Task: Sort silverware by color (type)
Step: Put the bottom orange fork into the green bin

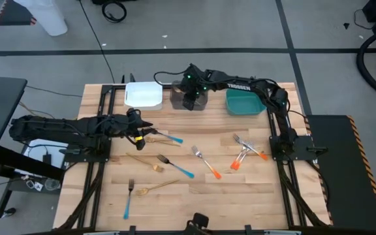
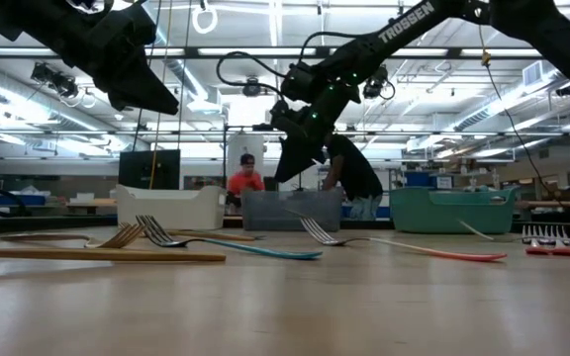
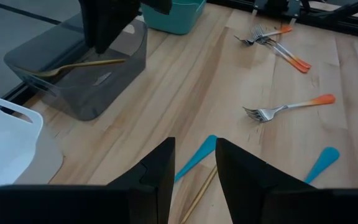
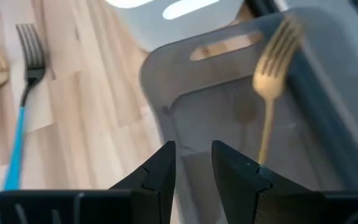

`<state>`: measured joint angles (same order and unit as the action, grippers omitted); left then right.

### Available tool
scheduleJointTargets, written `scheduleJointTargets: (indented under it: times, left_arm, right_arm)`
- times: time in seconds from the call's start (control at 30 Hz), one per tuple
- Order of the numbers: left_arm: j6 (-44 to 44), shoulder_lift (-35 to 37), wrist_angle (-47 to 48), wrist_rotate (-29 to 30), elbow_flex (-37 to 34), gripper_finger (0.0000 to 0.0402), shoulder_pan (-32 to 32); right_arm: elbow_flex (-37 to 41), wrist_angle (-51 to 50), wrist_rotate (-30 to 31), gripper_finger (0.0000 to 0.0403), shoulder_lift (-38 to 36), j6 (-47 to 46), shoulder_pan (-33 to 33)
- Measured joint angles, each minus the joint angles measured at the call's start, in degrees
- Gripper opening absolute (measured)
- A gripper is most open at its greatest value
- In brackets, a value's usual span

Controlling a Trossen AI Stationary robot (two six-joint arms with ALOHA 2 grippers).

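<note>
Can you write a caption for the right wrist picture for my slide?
The right gripper, fingers open, hovers over the grey bin as a gold fork drops inside.

- The left gripper (image 3: 194, 177) has its fingers apart above a blue handle (image 3: 194, 158).
- A gold fork (image 3: 73, 66) lies in the grey bin (image 3: 114, 87).
- Orange-handled forks (image 3: 289, 107) lie on the table (image 3: 185, 81).

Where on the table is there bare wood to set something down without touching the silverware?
Free: the near right corner, below the orange-handled forks, and the strip between the white bin and the left table edge. Crowded: the middle band, from the left gripper over the blue-handled fork to the orange ones, and the near left with the gold fork.
</note>
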<state>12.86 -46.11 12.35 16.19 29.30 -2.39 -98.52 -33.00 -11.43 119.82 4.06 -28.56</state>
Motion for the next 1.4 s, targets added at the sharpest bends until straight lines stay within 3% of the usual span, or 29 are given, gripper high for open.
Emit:
scheduleJointTargets:
  times: [0.3,0.5,0.63,0.73,0.97,1.2,1.4]
  left_arm:
    - [-2.05,-0.02,5.49,0.02,0.02,0.0123,0.00]
    - [-2.47,-0.02,8.71,0.01,0.02,0.0123,0.00]
    - [-4.57,-0.01,8.29,0.00,0.02,0.0123,0.00]
    - [-4.59,-0.02,8.25,0.02,0.02,0.0123,0.00]
    - [-4.74,-0.01,6.41,0.04,0.02,0.0123,0.00]
    - [-9.38,0.00,4.83,0.36,0.02,0.0123,-0.06]
    - [-15.37,0.00,4.85,4.20,0.02,0.0123,-0.07]
  right_arm:
    - [0.02,-0.19,-1.48,0.0114,0.07,-1.72,7.07]
    - [0.04,-4.43,-11.43,0.0114,-0.03,-3.91,11.48]
    - [0.04,-8.51,-13.26,0.0114,-0.06,-6.00,14.33]
    - [0.04,-12.95,-10.29,0.0114,-0.06,-10.24,16.50]
    - [0.04,-21.99,4.30,0.0114,-0.06,-13.81,21.90]
    - [0.04,-24.98,5.42,0.0114,-0.08,-17.19,26.20]
    - [0.04,-26.12,6.36,0.0114,-0.08,-20.44,28.49]
